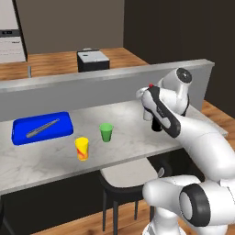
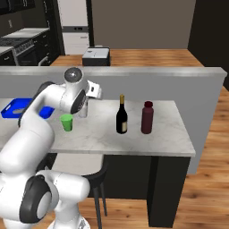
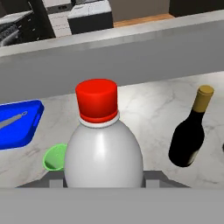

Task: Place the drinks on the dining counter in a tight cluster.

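Over the counter (image 2: 134,134), the arm reaches forward, gripper (image 3: 103,181) level, fingers clamped on the pale bottle (image 3: 103,144) beside the wine bottle (image 2: 121,115).

White grey-veined marble tabletop (image 2: 134,134) with a raised grey ledge (image 2: 179,85) behind. On it stand a dark wine bottle with gold neck (image 2: 121,116) and a tall maroon red-capped bottle (image 2: 147,117), side by side. Further left sit a small green cup (image 1: 106,132), a yellow cup (image 1: 82,148) and a blue tray (image 1: 42,127).

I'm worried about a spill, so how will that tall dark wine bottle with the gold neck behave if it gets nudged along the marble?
The dark wine bottle stands tall on a narrow base, so a push high up would probably tip it. It looks glossy, likely slippery to grip. Pushed low, it may slide on the smooth white marble counter.
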{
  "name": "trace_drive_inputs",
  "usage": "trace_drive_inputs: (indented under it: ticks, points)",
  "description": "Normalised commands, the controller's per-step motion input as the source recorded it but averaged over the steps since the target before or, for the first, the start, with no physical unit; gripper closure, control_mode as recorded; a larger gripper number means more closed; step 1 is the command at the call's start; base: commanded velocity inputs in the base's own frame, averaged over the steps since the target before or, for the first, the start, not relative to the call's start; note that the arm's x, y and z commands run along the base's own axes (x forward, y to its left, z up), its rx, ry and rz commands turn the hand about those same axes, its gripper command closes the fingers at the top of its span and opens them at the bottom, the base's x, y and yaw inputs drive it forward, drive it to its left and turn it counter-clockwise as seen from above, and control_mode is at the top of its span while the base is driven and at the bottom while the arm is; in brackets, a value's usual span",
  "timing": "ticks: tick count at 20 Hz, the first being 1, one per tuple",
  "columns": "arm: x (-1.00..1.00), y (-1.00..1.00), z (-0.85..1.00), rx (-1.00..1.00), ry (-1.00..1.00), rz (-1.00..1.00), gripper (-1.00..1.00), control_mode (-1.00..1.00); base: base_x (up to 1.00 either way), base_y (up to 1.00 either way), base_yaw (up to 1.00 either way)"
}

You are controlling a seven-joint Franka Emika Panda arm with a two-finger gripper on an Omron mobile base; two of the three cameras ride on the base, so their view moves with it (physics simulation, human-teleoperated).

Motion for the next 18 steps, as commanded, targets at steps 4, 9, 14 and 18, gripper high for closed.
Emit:
trace_drive_inputs:
  ticks: [4,9,14,18]
  points:
    - [0.06,-0.01,-0.25,-0.14,-0.04,-0.07,1.00,-1.00,0.00,0.00,0.00]
    - [0.02,-0.06,-0.45,-0.06,-0.10,-0.03,1.00,-1.00,0.00,0.00,0.00]
    - [0.03,-0.02,-0.53,0.00,-0.08,-0.02,1.00,-1.00,0.00,0.00,0.00]
    - [0.01,0.00,-0.43,0.00,-0.10,0.00,1.00,-1.00,0.00,0.00,0.00]
